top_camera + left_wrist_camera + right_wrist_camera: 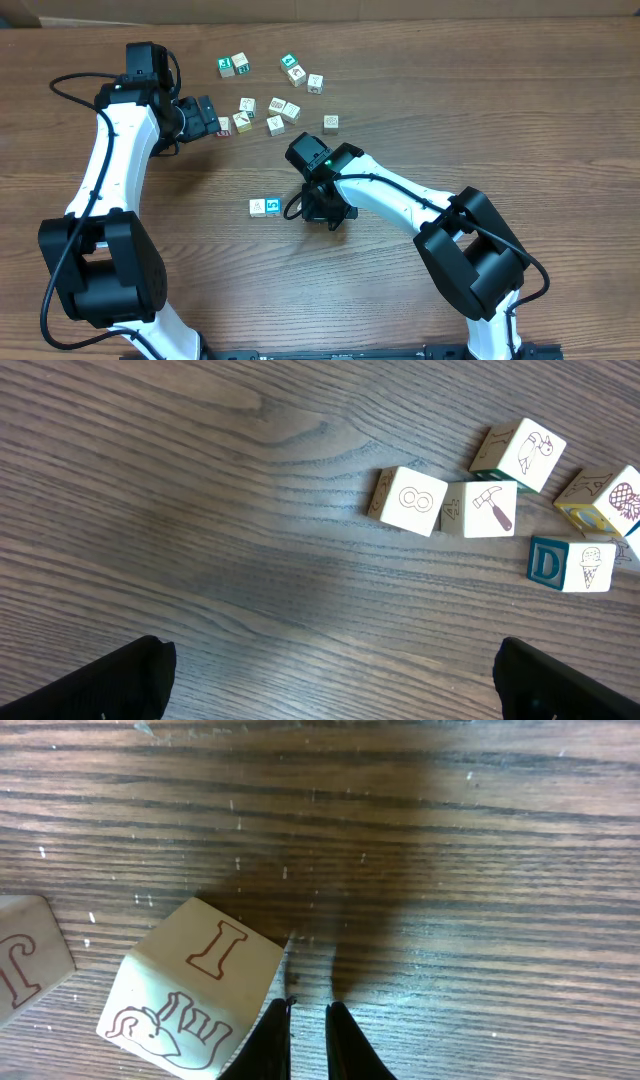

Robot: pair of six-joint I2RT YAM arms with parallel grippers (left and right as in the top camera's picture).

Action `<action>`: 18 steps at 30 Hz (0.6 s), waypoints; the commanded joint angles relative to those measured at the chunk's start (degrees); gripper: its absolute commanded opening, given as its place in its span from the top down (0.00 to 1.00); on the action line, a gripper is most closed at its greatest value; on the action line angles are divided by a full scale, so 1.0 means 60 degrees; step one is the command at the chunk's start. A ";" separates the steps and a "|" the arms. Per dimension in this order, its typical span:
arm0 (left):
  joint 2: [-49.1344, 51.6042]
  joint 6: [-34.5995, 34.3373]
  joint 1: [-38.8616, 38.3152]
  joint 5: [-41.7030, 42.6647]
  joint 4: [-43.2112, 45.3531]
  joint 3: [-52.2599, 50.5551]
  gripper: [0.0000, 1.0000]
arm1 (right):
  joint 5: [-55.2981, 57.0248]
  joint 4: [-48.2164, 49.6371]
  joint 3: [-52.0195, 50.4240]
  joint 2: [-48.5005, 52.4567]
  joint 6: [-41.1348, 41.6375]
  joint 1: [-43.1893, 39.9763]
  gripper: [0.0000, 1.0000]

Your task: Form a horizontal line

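A whitish cube [258, 207] and a blue-faced cube with a white "5" [273, 205] sit touching side by side at mid-table. My right gripper [322, 208] is just to their right, low over the table. In the right wrist view its fingers [308, 1025] are almost closed with nothing between them. They are right beside a whitish cube with an "I" and an elephant [190, 985]. A cube with a "J" [25, 960] lies further left. My left gripper [212, 118] is open and empty [340, 695], near the cluster of loose cubes at the back.
Several loose cubes lie at the back, including green-faced ones [226, 66] [288, 62]. The left wrist view shows an "8" cube [410, 500], a hammer cube [490, 508], a bird cube [525, 452], a pineapple cube [605, 500] and a blue "D" cube [575, 563].
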 commanded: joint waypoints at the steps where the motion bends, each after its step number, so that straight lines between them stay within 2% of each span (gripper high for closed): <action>1: 0.0066 0.0004 -0.0066 -0.0062 0.0022 0.0087 0.00 | 0.0204 0.0044 -0.0036 -0.0357 0.0036 0.0011 0.90; 18: 0.0066 0.0004 -0.0066 -0.0062 0.0022 0.0087 0.00 | 0.0157 0.0863 -0.0036 -0.0357 0.0029 0.0007 0.90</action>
